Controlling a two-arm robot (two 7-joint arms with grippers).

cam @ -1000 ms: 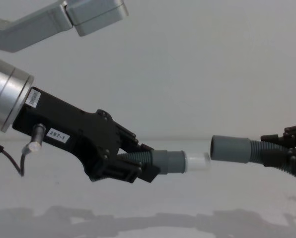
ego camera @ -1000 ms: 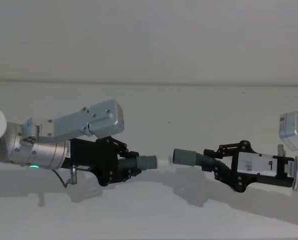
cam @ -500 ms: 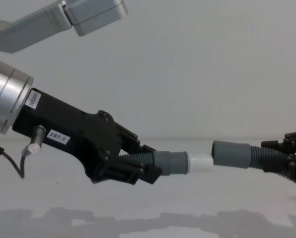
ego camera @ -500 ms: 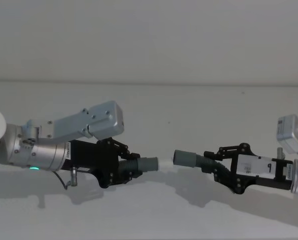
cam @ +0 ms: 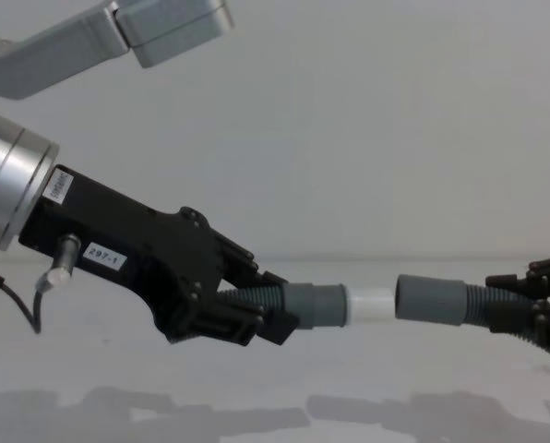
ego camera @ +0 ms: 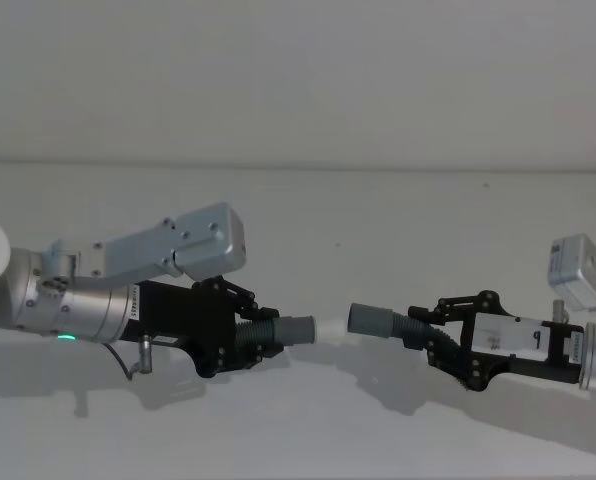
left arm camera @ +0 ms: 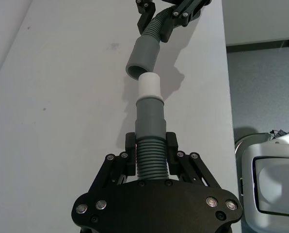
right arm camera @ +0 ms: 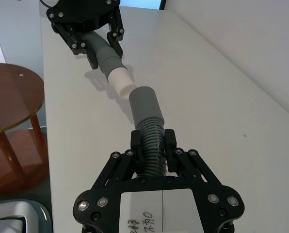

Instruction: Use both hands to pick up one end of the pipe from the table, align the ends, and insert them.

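Dark grey hose pieces are held above the white table, one in each gripper, with their ends facing each other. The left gripper has its jaws closed on the ribbed middle of the left hose piece, whose smooth cuff ends in a narrow white tip. The right gripper has its jaws closed on the ribs of the right hose piece, and the open grey cuff of this piece points toward the white tip.

Compared with one second ago, the gap between the two ends is closed. In the chest view the white tip now reaches the mouth of the grey cuff, and both pieces lie almost on one horizontal line, while before the right cuff was a little higher and apart. In the left wrist view the white tip sits just at the rim of the cuff, which is tilted slightly to one side. In the right wrist view the tip appears just beside the cuff, a little off its axis. I cannot tell whether the tip is already inside.
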